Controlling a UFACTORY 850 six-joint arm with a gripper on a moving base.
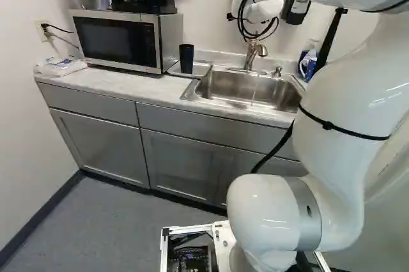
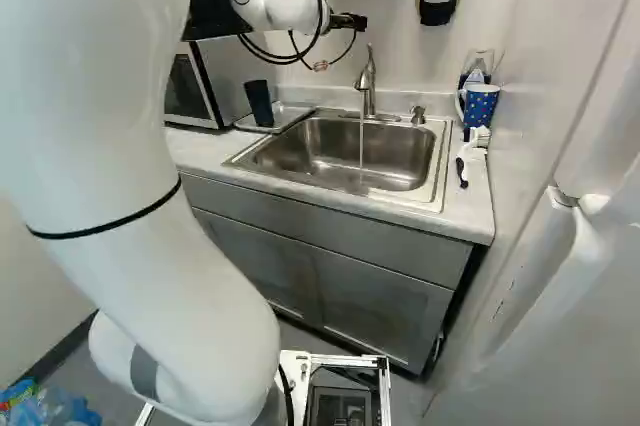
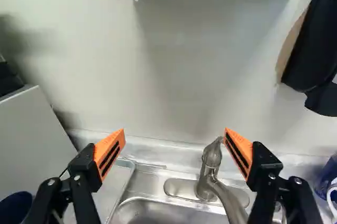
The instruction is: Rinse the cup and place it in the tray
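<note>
- Your gripper (image 2: 350, 21) has its fingers spread.
- You have the dark cup (image 1: 186, 59) upright on the tray (image 2: 292, 117), at the sink's (image 2: 310, 153) ten o'clock.
- Water (image 2: 361, 151) runs from the faucet (image 2: 368, 91) at twelve.

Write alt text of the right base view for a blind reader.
Water runs from a faucet into a sink. A dark cup stands on the tray to its left, a blue mug to its right; the arm covers much of the left.

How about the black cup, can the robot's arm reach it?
Probably yes: the claw is open and empty, and nothing covers the black cup, though the microwave stands close beside it.
</note>
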